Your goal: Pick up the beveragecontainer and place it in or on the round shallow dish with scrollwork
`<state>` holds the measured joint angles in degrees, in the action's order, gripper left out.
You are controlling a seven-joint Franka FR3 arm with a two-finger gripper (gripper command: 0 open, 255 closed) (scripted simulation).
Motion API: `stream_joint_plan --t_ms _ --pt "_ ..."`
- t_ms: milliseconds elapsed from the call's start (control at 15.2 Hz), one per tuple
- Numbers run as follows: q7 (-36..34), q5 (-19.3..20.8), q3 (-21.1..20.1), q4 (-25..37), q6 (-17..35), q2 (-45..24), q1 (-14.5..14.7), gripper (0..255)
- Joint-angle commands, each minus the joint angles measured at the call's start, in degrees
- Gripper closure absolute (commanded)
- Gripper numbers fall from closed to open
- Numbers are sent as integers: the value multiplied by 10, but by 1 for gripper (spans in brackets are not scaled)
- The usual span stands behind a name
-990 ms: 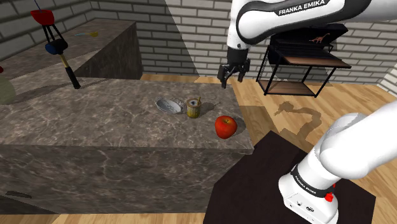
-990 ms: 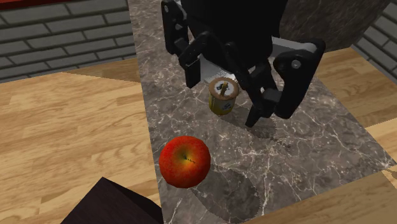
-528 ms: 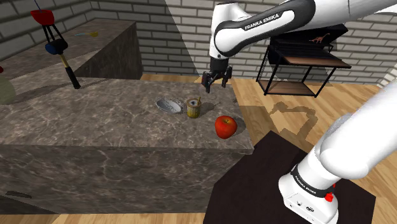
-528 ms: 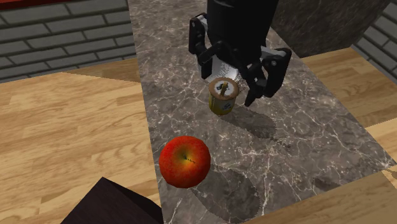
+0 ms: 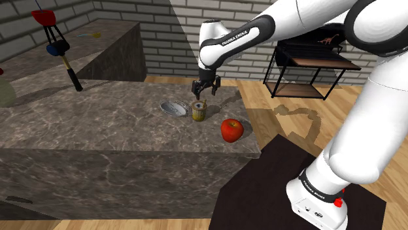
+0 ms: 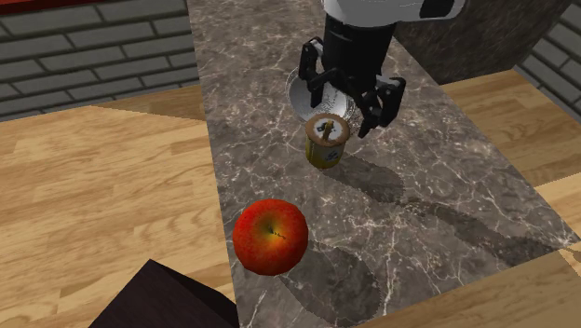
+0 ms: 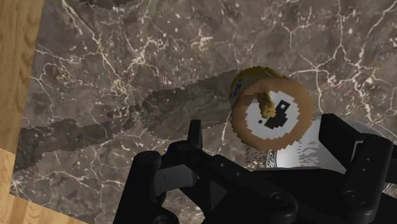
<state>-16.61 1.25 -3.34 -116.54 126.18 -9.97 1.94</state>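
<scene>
Shoulder view: one can stands upright on the counter, near its right end; one dish lies just beside it at 9 o'clock, one apple at 4 o'clock, close to the counter's corner; the claw hangs just above the can; bare stone spreads wide toward 9 o'clock; a black rack stands well apart on the wood floor at 2 o'clock.

Second exterior view: the claw shows open, fingers spread over the can and clear of it; the dish peeks out behind the claw at 11 o'clock of the can; the apple sits at 7 o'clock, near the counter's edge; open stone lies toward 4 o'clock.

Wrist view: the can's brown top with its tab faces the camera, between the parted fingers of the claw; the dish's pale rim sits right by it; the counter ends at wood floor along the left edge of the view.
</scene>
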Motion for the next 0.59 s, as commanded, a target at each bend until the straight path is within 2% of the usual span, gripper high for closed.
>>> stream_joint_plan --t_ms 0,198,528 --pt "-4 -1 -1 36 11 -45 2 0" --pt "-7 -2 -2 81 19 -96 5 0" --pt "-8 0 -2 71 51 -117 5 0"
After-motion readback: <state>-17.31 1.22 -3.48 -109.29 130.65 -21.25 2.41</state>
